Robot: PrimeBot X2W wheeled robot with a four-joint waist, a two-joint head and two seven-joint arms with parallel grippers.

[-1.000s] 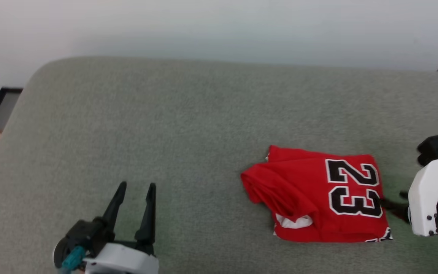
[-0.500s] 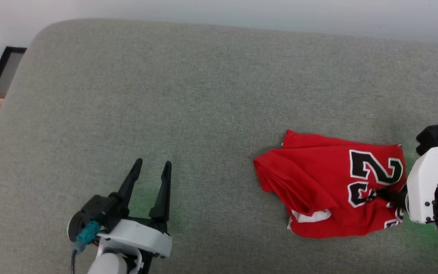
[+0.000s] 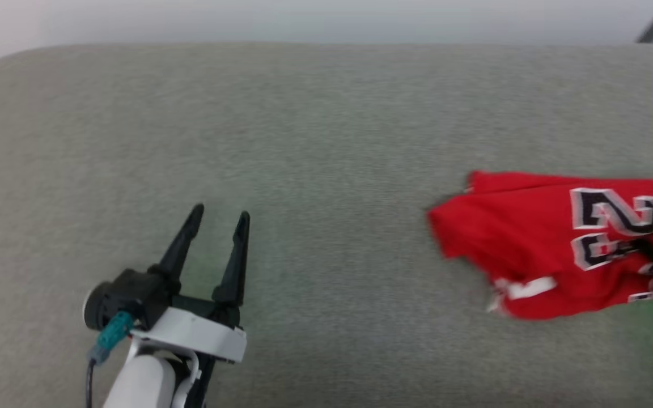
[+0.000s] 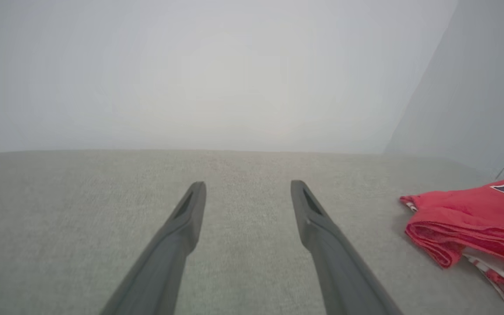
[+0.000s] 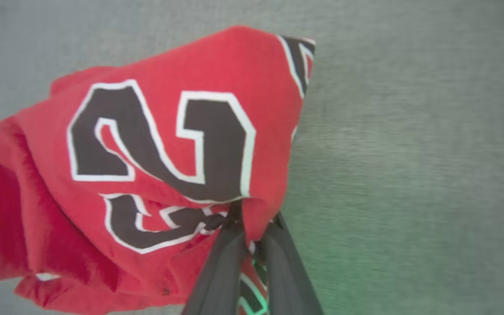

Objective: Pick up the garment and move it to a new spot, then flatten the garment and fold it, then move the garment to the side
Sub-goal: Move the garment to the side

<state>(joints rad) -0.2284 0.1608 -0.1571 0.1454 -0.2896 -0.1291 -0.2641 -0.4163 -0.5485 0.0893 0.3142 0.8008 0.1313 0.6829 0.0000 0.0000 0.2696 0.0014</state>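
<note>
Lower left of the head view: left gripper point(image 3: 220, 213) is held well above the grey surface point(image 3: 326, 113), fingers spread wide with nothing between them; the left wrist view confirms bare grey cloth between the two fingers. Centre of frame: grey surface only, somewhat blurred. Right of frame: the garment point(image 3: 553, 243) lies as a compact red bundle, several layers thick, numeral 23 uppermost, with a strip of white showing at its lower edge. In the left wrist view its layered left end rests on the surface. Far right edge: right gripper point(image 5: 254, 218) has its fingers closed tight on the garment's right edge right beside the 3 of the numeral, the cloth puckering toward the pinch. The fabric near the grip looks raised; whether the whole bundle is off the surface cannot be told. Judgement: the garment appears already folded, so the step in hand is the last one, moving it to the side, done by the right arm alone. Next move calls for carrying the bundle level toward the right, setting it down flat, then opening the fingers and backing out along the surface. Risk: a one-point pinch may let the layers slide and undo the fold.
</note>
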